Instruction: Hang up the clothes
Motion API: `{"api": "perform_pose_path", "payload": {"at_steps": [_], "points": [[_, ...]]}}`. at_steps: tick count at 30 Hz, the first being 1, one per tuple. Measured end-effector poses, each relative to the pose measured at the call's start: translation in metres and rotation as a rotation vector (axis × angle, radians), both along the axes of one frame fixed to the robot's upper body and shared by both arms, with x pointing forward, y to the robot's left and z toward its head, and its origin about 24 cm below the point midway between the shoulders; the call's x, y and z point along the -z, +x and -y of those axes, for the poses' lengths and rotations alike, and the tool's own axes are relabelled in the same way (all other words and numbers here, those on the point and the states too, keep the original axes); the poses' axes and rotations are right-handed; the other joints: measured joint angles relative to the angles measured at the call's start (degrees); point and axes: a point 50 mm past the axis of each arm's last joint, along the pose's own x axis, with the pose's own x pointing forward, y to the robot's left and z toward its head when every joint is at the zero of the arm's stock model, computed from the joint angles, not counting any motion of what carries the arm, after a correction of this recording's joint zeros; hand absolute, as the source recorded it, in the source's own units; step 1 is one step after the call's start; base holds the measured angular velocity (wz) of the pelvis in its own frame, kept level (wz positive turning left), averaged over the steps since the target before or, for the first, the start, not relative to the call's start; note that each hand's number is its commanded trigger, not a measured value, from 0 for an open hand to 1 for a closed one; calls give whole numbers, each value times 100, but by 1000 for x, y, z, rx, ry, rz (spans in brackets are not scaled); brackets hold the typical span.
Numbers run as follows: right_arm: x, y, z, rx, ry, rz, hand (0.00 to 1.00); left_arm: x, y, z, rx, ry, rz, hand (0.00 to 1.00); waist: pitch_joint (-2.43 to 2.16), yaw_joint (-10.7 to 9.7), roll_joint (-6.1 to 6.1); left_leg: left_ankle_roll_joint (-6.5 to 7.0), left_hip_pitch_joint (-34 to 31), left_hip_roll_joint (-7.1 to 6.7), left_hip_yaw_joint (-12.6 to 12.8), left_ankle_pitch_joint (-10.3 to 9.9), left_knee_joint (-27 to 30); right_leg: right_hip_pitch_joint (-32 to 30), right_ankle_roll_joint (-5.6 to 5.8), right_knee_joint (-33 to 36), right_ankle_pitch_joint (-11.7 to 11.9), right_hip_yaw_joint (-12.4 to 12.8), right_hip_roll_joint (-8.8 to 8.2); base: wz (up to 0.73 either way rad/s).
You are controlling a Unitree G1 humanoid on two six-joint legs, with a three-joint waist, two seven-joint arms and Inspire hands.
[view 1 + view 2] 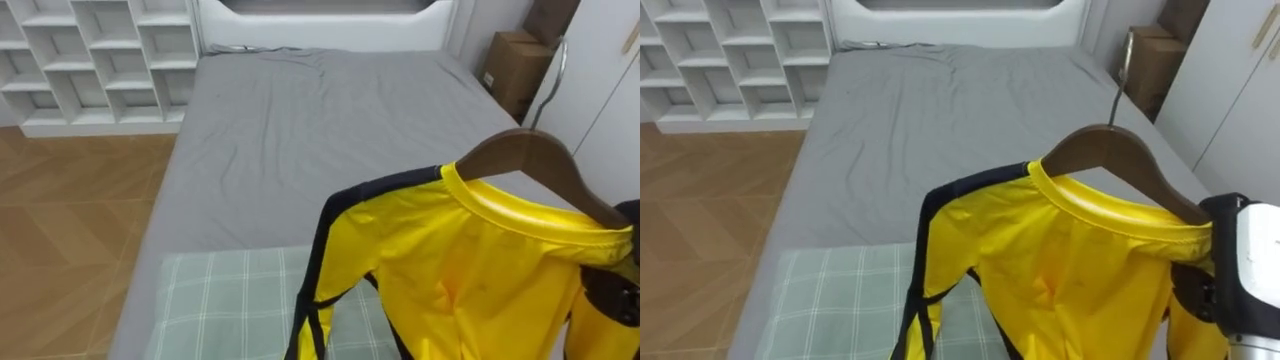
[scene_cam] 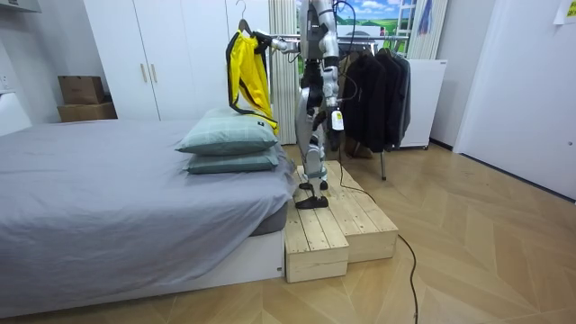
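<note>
Quick count: one yellow shirt (image 1: 480, 270) with black trim, on one wooden hanger (image 1: 525, 155) with a metal hook. It's held up over the bed (image 1: 290, 130), at about 4 o'clock in the eye views. The right robot hand (image 1: 1238, 275) is at the hanger's 3 o'clock end, closed on it by the shirt's collar. The left robot hand (image 2: 334, 115) hangs at the robot's side, too small to read. Two pillows (image 2: 229, 135) are stacked right under the shirt, at 6 o'clock. One white cubby shelf (image 1: 90, 60) is at 10 o'clock. Two boxes (image 2: 81, 90) are stacked by the wardrobe (image 2: 171, 54); one has a pale label, too small to read. The robot stands on a wooden platform (image 2: 333, 225) at the bed's pillow end, with dark clothes (image 2: 378, 90) on a rack (image 2: 360, 36) close by it.
</note>
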Motion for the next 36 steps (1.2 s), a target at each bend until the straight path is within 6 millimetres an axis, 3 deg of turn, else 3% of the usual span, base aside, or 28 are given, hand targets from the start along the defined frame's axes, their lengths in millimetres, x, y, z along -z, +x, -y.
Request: {"api": "perform_pose_path", "payload": {"at_steps": [11,15,17,18,20,21,22,23,24,25,27,30,33,36], "points": [[1,0,0,-4,8,-16,100,2,13,1,181,-67,20,0,32,-33,-27,31,-39,11,165,-25,94,-87,19,7,-13,112,-15,-6],[2,0,-1,-8,24,-17,100,2,14,2,265,-82,-1,0,25,-33,-4,49,92,87,422,-61,21,-120,31,41,-2,336,-5,-31],[4,0,-3,-13,34,-23,100,2,15,1,292,-83,-12,0,26,-42,-9,49,137,135,620,-91,9,-211,27,134,10,403,5,-56],[4,0,-2,-14,39,-32,100,2,13,1,310,-84,-25,0,25,-1,-6,38,195,191,853,-147,12,-294,23,219,14,521,38,-95],[6,1,-4,-22,51,-45,100,1,12,-1,336,-82,-40,0,25,124,14,-4,334,312,1305,-258,19,-466,-4,411,31,382,80,-132],[6,2,-5,-29,54,-48,100,1,10,-3,335,-82,-50,0,36,194,47,-35,393,427,1642,-346,53,-588,-78,493,79,-67,59,-159],[7,4,-6,-36,57,-54,100,0,10,-5,335,-80,-59,0,37,240,71,-71,450,521,1976,-420,63,-686,-161,560,133,-727,-31,-157],[9,5,-6,-37,59,-60,100,0,11,-6,336,-76,-64,0,38,259,71,-83,482,558,2124,-449,74,-721,-191,616,151,-993,-60,-141],[13,5,-5,-36,63,-80,100,-1,12,-9,338,-65,-76,0,38,291,80,-112,542,618,2423,-501,90,-791,-248,688,185,-1424,-105,-130],[18,6,-7,-41,67,-100,100,-1,15,-10,343,-60,-77,0,51,315,99,-137,634,646,2706,-555,93,-798,-307,760,189,-1648,-134,-125],[25,7,-10,-50,91,-139,100,0,22,-9,355,-63,-77,0,65,274,150,-179,793,673,3040,-637,93,-816,-346,846,192,-1704,-120,-105],[31,8,-16,-71,122,-195,100,1,39,-9,376,-62,-55,0,45,244,142,-218,917,680,3464,-712,105,-980,-392,1045,165,-1549,-100,-74],[32,9,-17,-81,128,-220,100,2,55,-7,418,-65,-32,0,37,54,109,-240,919,716,3581,-777,206,-1091,-433,1099,139,-1529,-81,-28],[28,15,-20,-104,131,-223,100,1,55,-9,495,-57,-65,0,26,-42,65,-328,968,811,3821,-844,350,-1139,-500,1115,105,-1528,10,-38]]}}
